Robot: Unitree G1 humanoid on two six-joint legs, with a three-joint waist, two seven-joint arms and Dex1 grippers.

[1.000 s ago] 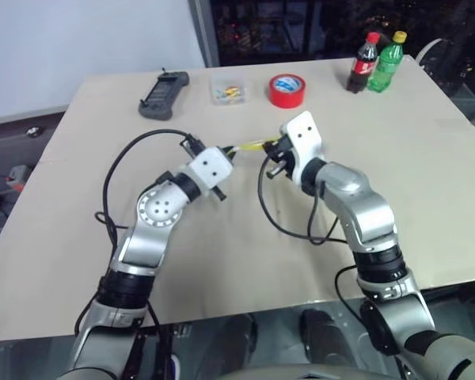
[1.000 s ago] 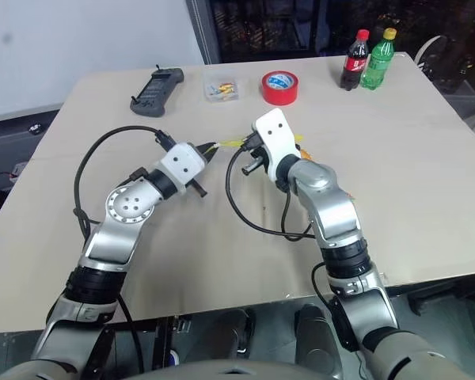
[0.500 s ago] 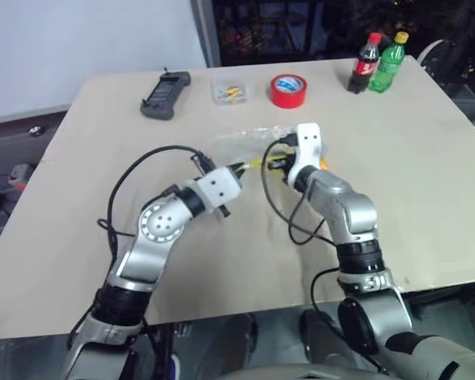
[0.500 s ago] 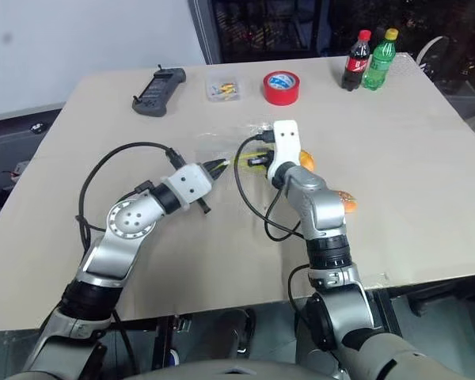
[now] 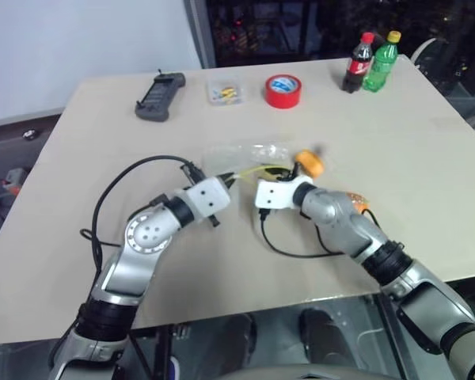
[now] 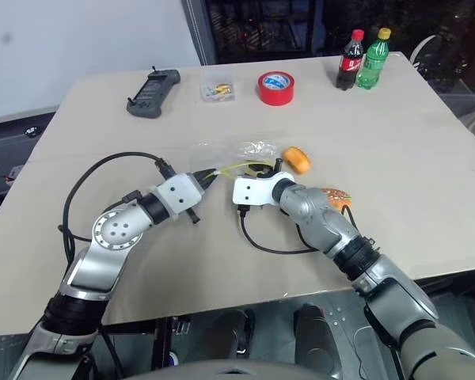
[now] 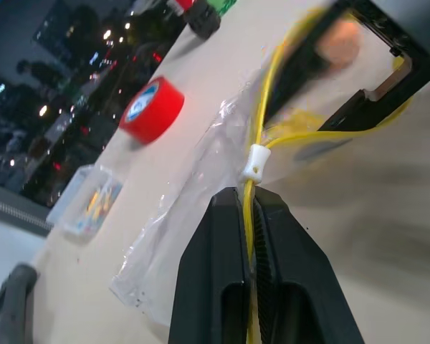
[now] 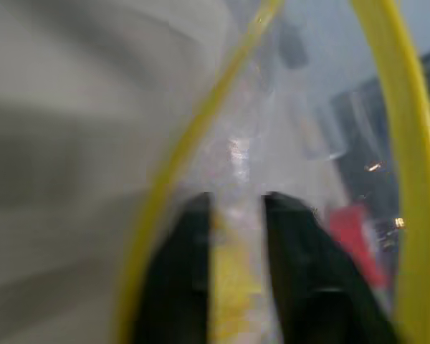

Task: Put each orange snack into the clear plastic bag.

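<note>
The clear plastic bag [image 5: 241, 152] lies crinkled on the table [image 5: 427, 134], its mouth toward me. My left gripper [image 5: 231, 176] is shut on the bag's yellow drawstring and holds it up. My right gripper [image 5: 279, 171] sits at the bag's mouth, open, its fingers [image 8: 183, 272] apart with bag film and a yellow patch ahead of them. A smooth orange snack [image 5: 309, 163] rests on the table just right of the bag. The second orange snack, a speckled bun [image 6: 336, 195], lies behind my right forearm, partly hidden.
At the table's far side stand a black handheld device [image 5: 159, 96], a small clear box [image 5: 225, 93], a red tape roll [image 5: 283, 89], a cola bottle [image 5: 359, 62] and a green bottle [image 5: 381, 61]. Black cables loop over the table by both arms.
My right arm has dropped toward the table and rolled over, and its fingers have come apart. The bag has sunk onto the table. My left gripper has lowered a little, still on the drawstring.
</note>
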